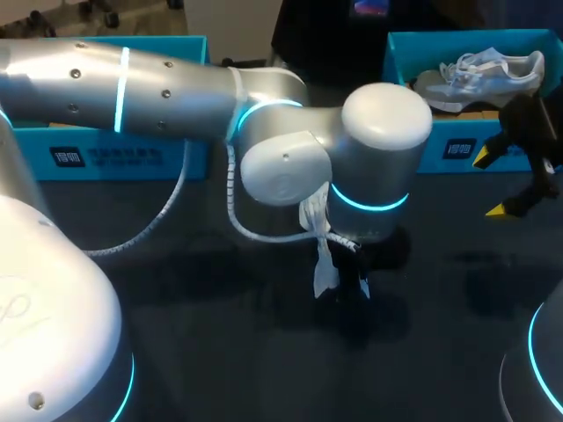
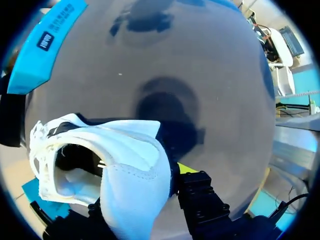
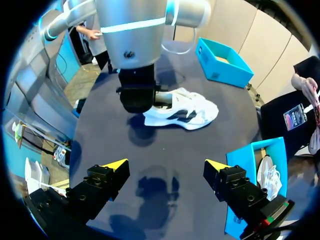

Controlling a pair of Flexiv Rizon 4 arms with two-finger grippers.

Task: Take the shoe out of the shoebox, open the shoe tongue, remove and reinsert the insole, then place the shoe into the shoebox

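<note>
The left gripper (image 2: 142, 175) is clamped on the white-and-black mesh sneaker (image 3: 185, 112) (by its opening), which lies mid-table on the dark tabletop (image 3: 165, 145). The right gripper (image 3: 165, 164) hangs released at the right.
</note>
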